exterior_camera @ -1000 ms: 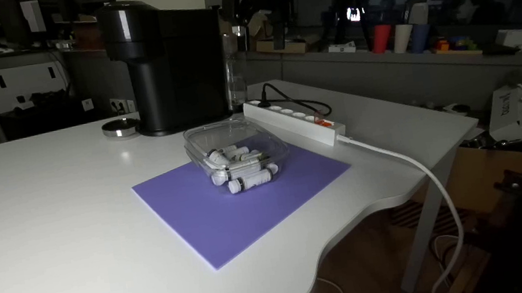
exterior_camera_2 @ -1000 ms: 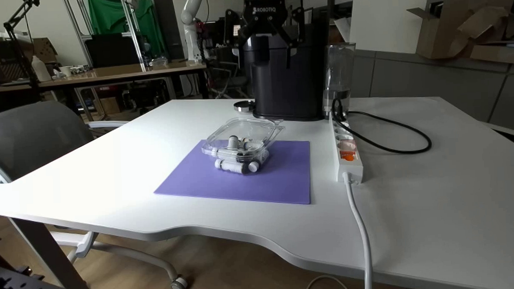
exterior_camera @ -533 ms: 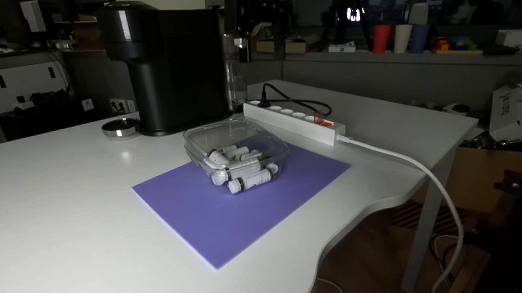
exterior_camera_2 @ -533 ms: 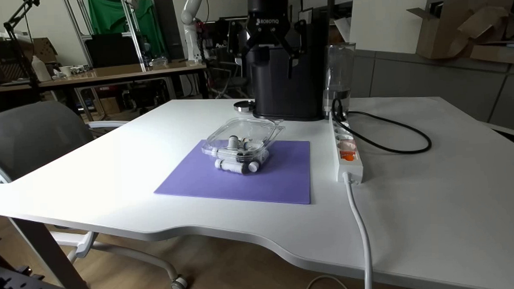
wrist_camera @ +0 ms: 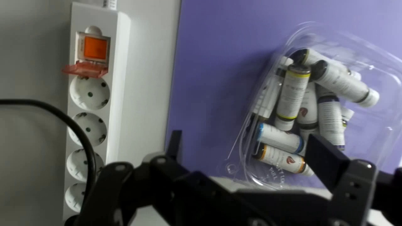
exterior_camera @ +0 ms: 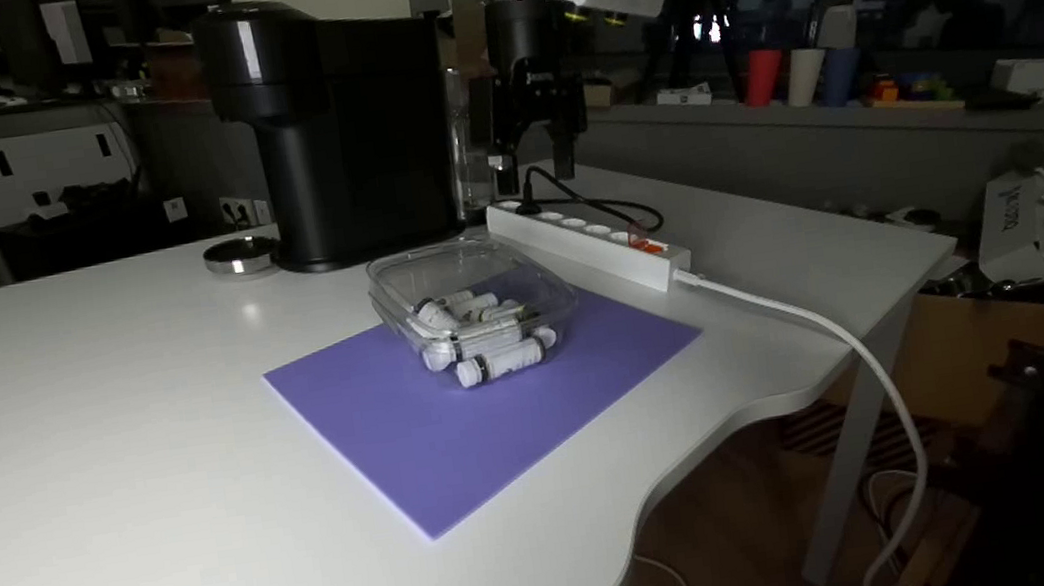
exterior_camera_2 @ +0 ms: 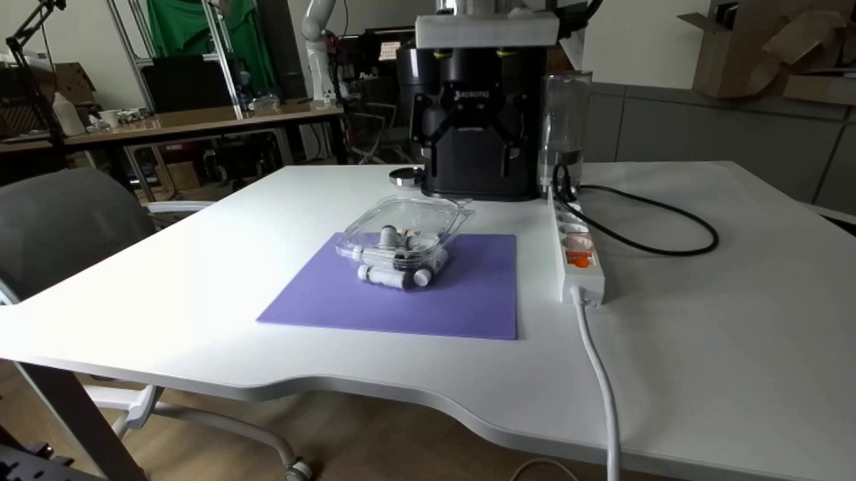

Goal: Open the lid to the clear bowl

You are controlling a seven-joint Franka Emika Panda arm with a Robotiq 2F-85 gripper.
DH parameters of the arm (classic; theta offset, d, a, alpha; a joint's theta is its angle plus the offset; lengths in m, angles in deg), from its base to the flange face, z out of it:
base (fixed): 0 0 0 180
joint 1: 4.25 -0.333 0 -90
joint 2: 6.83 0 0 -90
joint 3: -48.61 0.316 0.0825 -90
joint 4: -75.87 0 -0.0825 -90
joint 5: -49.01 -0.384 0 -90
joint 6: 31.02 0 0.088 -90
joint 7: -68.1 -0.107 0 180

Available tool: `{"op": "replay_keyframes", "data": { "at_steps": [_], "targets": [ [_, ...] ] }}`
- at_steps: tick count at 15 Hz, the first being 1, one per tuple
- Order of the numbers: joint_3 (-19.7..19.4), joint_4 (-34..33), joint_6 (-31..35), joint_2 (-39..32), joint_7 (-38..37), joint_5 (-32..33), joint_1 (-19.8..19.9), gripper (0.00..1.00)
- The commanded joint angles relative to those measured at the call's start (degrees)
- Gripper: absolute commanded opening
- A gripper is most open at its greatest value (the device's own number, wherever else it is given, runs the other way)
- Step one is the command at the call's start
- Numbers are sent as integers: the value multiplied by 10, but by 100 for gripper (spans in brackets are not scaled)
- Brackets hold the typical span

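Observation:
The clear bowl [exterior_camera: 558, 323] stands on the purple mat [exterior_camera: 421, 447] with several small white-labelled bottles [exterior_camera: 503, 361] inside it. The transparent lid [exterior_camera: 452, 260] lies over its top and also shows in an exterior view [exterior_camera_2: 416, 211]. In the wrist view a clear corner tab [wrist_camera: 231, 168] juts out from the rim, with the word PULL printed nearby. My gripper [exterior_camera: 535, 173] is open and empty, in the air behind and above the bowl, apart from it; it also shows in an exterior view [exterior_camera_2: 468, 169]. In the wrist view its fingers [wrist_camera: 326, 160] stand wide apart.
A tall black machine [exterior_camera: 361, 143] stands close beside my gripper, with a clear tank [exterior_camera_2: 565, 122] next to it. A white power strip [exterior_camera: 586, 244] with a black cable [exterior_camera_2: 654, 204] lies beside the mat. A round metal dish [exterior_camera: 241, 256] sits by the machine.
My gripper has come down, well below its earlier height, and shifted slightly sideways. It stays open. The bowl, lid and bottles have not moved.

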Motion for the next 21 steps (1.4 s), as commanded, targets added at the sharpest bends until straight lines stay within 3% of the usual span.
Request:
{"op": "replay_keyframes", "data": {
  "at_steps": [1, 5, 11, 16, 21],
  "targets": [
    [12, -32, 60, -36, -10, 35, 8, 100],
    [22, -19, 63, -33, -8, 35, 15, 100],
    [91, -58, -2, -68, 152, -29, 64, 100],
    [86, -82, -34, -85, 188, -29, 61, 100],
    [80, -117, -34, -110, 170, -32, 56, 100]
  ]
}}
